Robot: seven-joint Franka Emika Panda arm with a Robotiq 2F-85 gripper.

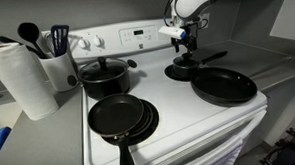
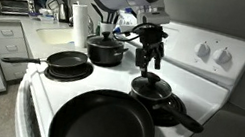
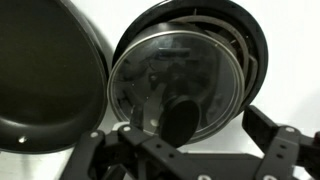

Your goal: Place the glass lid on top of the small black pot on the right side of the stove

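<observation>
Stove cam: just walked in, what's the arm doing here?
The arm's gripper hangs open just above the small black pot on the stove, next to a big frying pan. The glass lid looks seated on the pot in the wrist view, its knob directly under the gripper. The gripper holds nothing, so the lid appears placed.
</observation>
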